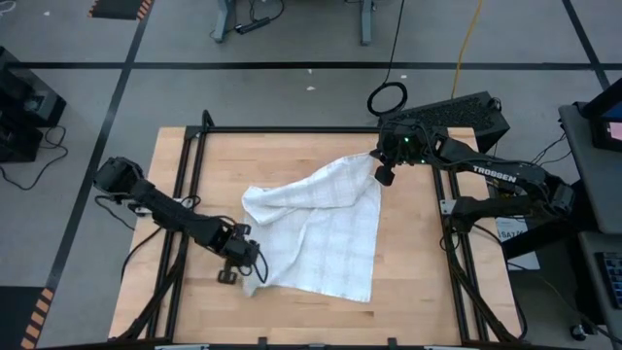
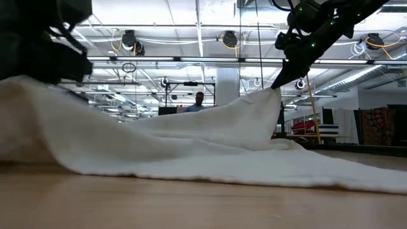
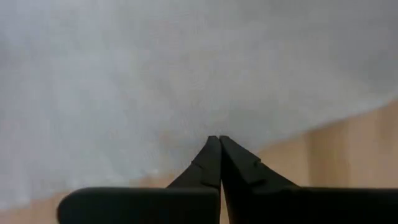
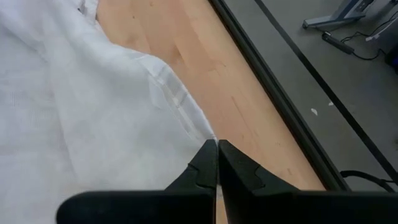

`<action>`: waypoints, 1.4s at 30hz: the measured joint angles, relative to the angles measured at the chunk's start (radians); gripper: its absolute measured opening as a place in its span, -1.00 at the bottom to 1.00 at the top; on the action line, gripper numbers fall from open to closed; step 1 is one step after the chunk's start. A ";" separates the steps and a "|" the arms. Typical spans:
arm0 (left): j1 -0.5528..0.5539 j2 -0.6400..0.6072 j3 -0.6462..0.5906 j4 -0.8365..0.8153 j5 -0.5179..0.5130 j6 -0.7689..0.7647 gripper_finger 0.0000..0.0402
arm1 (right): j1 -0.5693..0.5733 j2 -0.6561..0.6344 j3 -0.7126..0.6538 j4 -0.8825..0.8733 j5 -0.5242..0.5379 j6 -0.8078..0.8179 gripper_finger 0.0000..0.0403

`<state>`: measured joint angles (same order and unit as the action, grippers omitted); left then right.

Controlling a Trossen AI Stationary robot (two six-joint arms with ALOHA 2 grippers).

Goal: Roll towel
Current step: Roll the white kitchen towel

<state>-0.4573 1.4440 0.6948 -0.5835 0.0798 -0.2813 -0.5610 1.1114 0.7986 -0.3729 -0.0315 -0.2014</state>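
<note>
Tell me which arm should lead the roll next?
Probably left. The left gripper is shut low at the towel's near-left edge, where a roll could start. The right gripper is shut on the far corner, holding it lifted off the table, better suited to keeping tension.

A pale wooden tabletop (image 1: pixel 408 292) with a black frame around its edges carries a rumpled white plaid towel (image 1: pixel 326 228) spread across its middle.
</note>
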 joint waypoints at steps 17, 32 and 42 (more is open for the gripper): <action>-0.129 -0.066 0.020 0.261 -0.072 -0.258 -0.67 | 0.000 0.000 0.000 -0.037 0.000 0.050 -1.00; -0.263 0.141 0.018 0.162 -0.118 -0.432 -0.84 | 0.000 0.000 0.000 -0.035 0.000 0.051 -1.00; -0.251 -0.095 0.054 -0.126 -0.170 -0.432 -0.85 | 0.000 0.000 0.000 -0.034 0.000 0.038 -1.00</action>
<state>-0.7086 1.3490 0.7490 -0.7093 -0.0906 -0.7138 -0.5610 1.1114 0.7986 -0.4066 -0.0319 -0.1632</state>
